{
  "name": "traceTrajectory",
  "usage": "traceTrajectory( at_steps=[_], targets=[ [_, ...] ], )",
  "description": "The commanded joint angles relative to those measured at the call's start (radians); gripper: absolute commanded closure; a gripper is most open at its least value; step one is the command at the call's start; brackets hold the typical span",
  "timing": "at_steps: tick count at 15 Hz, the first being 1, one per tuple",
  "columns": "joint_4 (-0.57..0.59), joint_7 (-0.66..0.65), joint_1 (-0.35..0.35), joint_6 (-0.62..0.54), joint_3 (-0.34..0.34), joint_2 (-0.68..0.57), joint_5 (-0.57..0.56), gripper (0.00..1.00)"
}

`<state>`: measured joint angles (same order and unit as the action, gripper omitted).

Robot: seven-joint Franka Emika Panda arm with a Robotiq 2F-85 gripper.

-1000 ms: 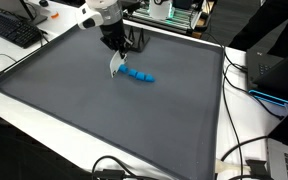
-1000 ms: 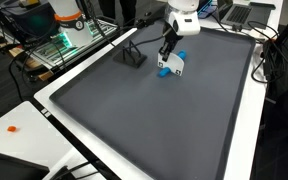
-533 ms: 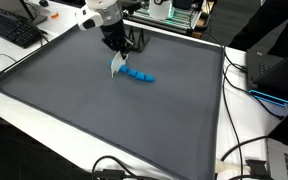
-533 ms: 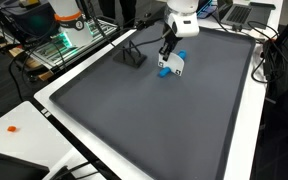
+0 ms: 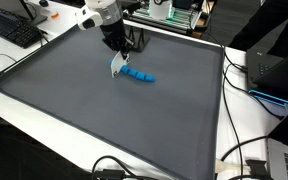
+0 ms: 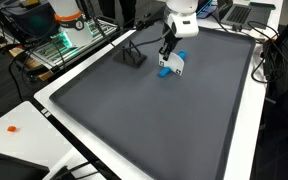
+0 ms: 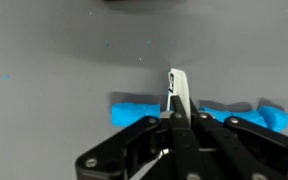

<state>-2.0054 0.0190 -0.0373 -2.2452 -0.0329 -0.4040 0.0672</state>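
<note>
The knobbly strip is showing bright blue all over, with no pattern, against a mat that is looking plain dark grey. In the wrist view the mat is carrying a few tiny blue specks. The gripper is showing a black body with black fingers holding a thin whitish piece under a white arm. The table rim is appearing white, with a small orange thing lying on a separate white table at the near left.

gripper low, pointing down — jaws closed on a thin whitish piece
</note>
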Motion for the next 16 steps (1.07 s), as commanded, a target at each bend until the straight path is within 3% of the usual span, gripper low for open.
traceTrajectory(
  at_steps=[1, 8, 16],
  targets=[
    [-0.059, 0.003, 0.011, -0.031, -0.008, 0.046, 0.019, 0.99],
    [-0.135, -0.041, 0.008, -0.057, 0.005, 0.154, 0.02, 0.99],
    [-0.3, -0.388, -0.006, -0.137, 0.02, 0.314, 0.093, 0.99]
  ],
)
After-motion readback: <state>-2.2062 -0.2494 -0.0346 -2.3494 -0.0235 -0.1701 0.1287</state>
